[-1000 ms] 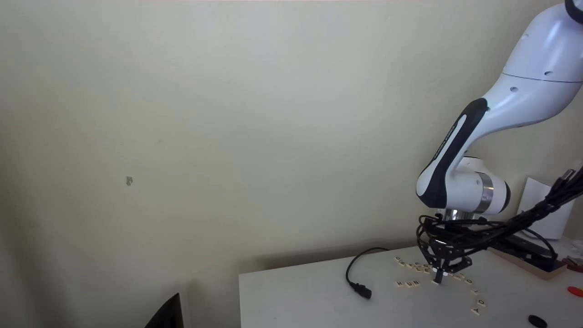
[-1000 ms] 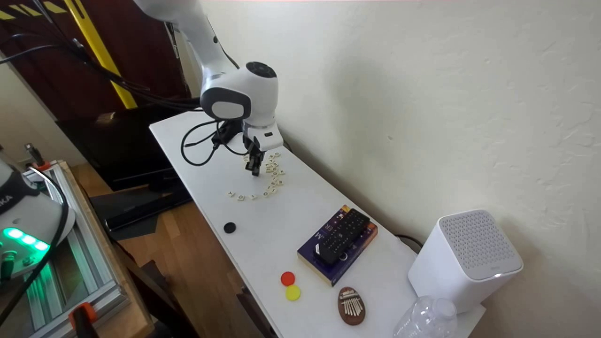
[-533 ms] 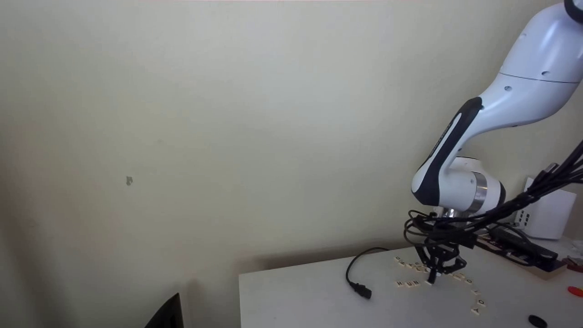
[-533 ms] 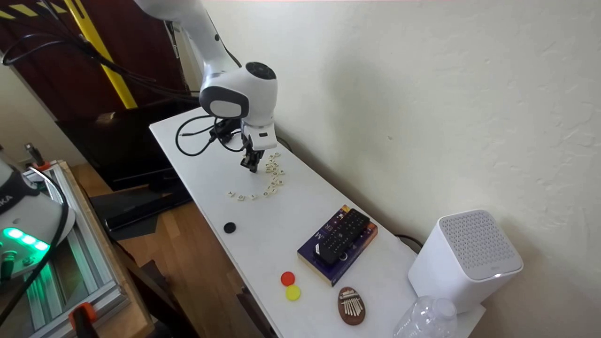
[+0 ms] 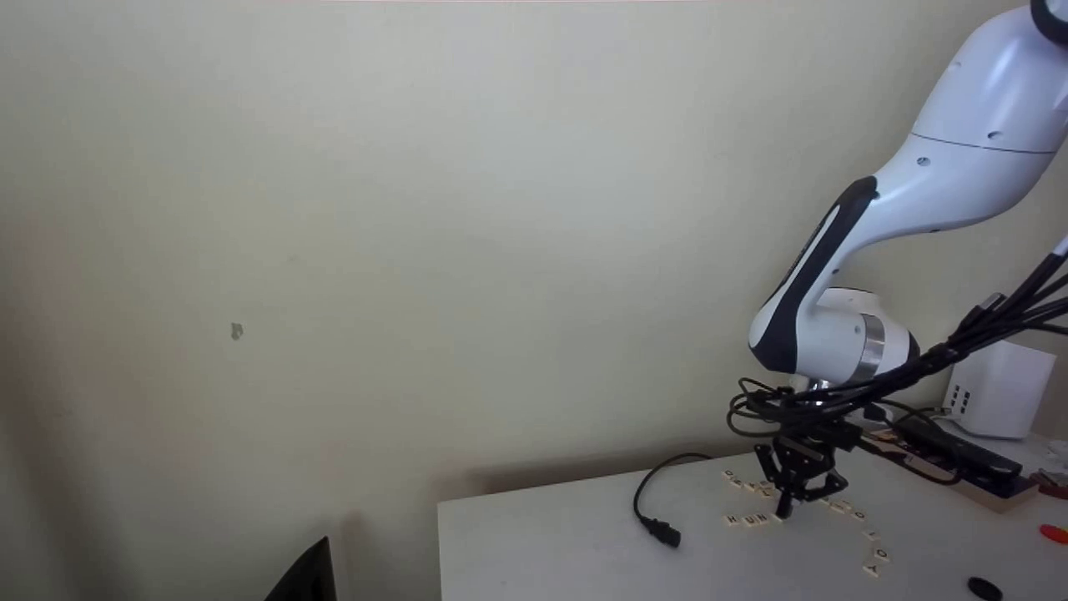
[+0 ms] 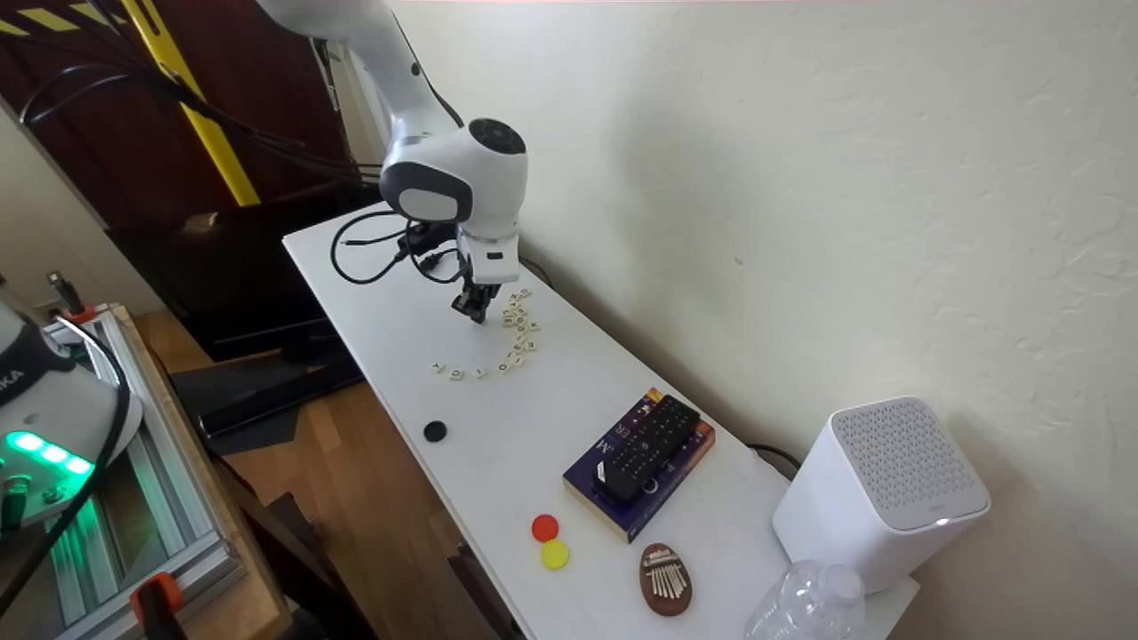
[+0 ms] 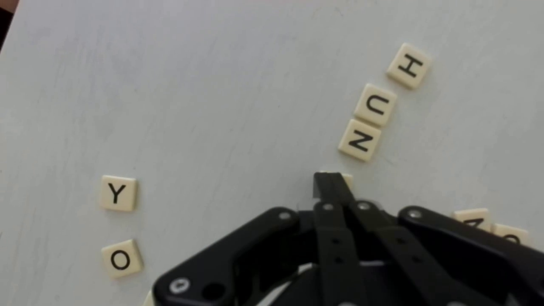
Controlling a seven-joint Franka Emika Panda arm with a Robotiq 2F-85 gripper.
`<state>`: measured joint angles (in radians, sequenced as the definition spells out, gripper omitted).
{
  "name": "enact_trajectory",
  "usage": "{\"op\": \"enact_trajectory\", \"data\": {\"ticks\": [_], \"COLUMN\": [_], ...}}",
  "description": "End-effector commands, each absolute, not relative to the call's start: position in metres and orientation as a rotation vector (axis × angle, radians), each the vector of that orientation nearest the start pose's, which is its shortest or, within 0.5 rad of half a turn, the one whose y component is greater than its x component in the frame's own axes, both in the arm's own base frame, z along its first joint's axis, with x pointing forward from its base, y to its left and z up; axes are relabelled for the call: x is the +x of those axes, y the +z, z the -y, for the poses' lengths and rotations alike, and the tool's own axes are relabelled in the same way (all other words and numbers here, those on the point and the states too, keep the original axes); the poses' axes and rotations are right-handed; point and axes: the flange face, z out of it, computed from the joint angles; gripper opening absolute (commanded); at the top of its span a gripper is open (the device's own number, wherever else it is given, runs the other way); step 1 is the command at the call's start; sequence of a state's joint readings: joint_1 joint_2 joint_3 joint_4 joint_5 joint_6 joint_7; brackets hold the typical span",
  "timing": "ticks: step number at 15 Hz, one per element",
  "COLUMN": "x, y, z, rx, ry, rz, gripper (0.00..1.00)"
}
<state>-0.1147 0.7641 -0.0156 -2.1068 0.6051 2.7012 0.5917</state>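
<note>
Currently, my gripper: fingers pressed together, low over the table.
Covered tile: mostly under my fingertips, peeking out at two o'clock in the wrist view; its letter hidden, contact I can't tell.
N tile: one o'clock, just beside the U tile, the H tile farther out.
Y tile: nine o'clock, well apart.
Black disc: seven o'clock from the gripper in an exterior view.
Remote: four o'clock there, on a book.
</note>
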Motion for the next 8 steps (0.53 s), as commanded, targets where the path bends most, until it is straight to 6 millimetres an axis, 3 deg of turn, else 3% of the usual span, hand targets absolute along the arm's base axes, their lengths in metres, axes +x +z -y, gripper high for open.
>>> {"op": "enact_trajectory", "data": {"ticks": [1,8], "x": [0.5222,0.5226], "y": [0.0264,0.0241], "z": [0.0817,0.0733], "rx": [-2.311,-2.27], "ry": [0.331,0.387], "rz": [-1.829,-1.835], "gripper": [0.0,0.0]}}
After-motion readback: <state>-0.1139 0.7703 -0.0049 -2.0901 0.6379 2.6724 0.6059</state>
